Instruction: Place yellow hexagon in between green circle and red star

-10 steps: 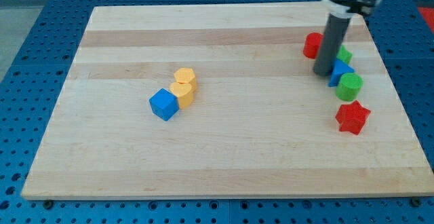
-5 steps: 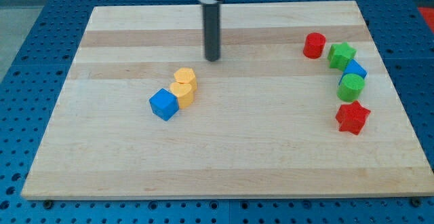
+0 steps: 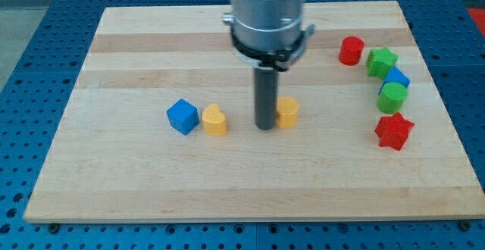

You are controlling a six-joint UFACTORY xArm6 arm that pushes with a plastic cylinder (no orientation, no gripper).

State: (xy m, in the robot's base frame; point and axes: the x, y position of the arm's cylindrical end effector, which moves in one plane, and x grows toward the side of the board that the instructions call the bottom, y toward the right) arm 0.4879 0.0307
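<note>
Hexagon on the rod, gap waiting on the right

Contact, and we like how it sits. Our tip is planted on the table with the yellow hexagon touching its right side, a shade toward the view's top. There are no fingers on this arm to spread or pinch, only the straight rod, so everything comes down to pushing.

Well off to the right of the tip are the targets: the green circle slightly above the tip's level and the red star just below it. They stand close together, with only a narrow slot between them. To the tip's left sits a second yellow block, rounded on top, and beyond it the blue cube; both are out of the way.

How do we play it? We judge the push should run toward the view's right, almost level, aimed at that slot. Because the hexagon rides a touch high on the rod, it could slip off toward the view's top, so we want the tip centred squarely behind it before committing. Steady pace, small corrections, and we ease off as it nears the pair: too much drive and we knock the circle into the blue block above it, or shove the star away. The green star and red cylinder lie farther up and right, clear of the line if we stay level.
</note>
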